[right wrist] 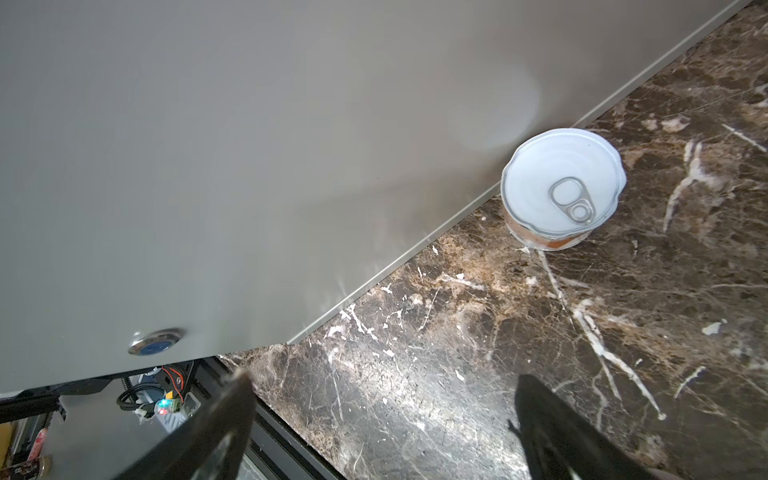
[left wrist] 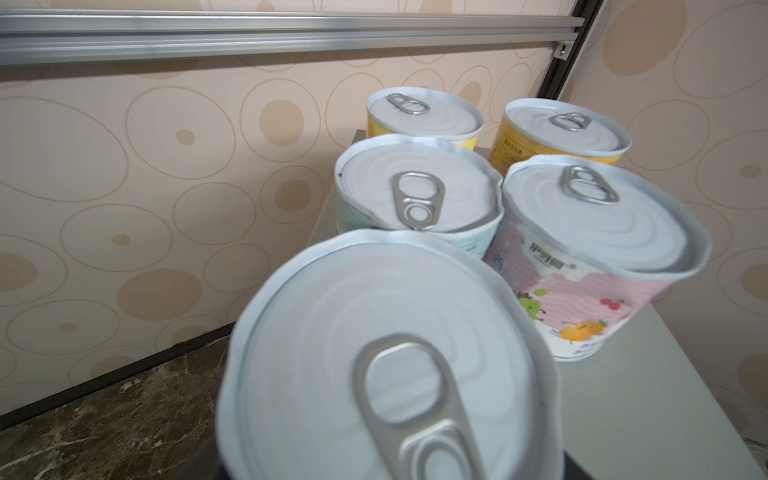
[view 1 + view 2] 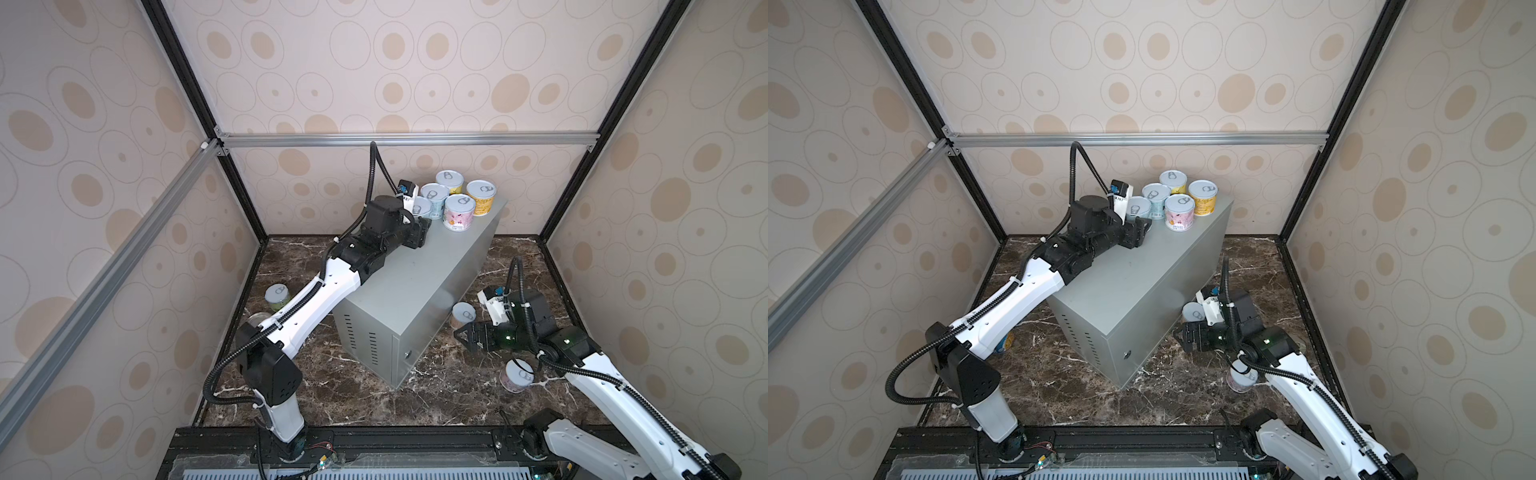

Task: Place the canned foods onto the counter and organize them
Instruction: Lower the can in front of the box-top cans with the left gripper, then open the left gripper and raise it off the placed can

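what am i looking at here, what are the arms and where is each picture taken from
Two robot arms with pincer grippers work in a walled booth. Two pictures look down from above; two come from cameras on the wrists. A grey metal box stands on a marble floor, with four cans grouped on top. The left gripper is closed on a fifth can beside that group. The right gripper is open and empty, near a can on the floor; more cans wait down there.
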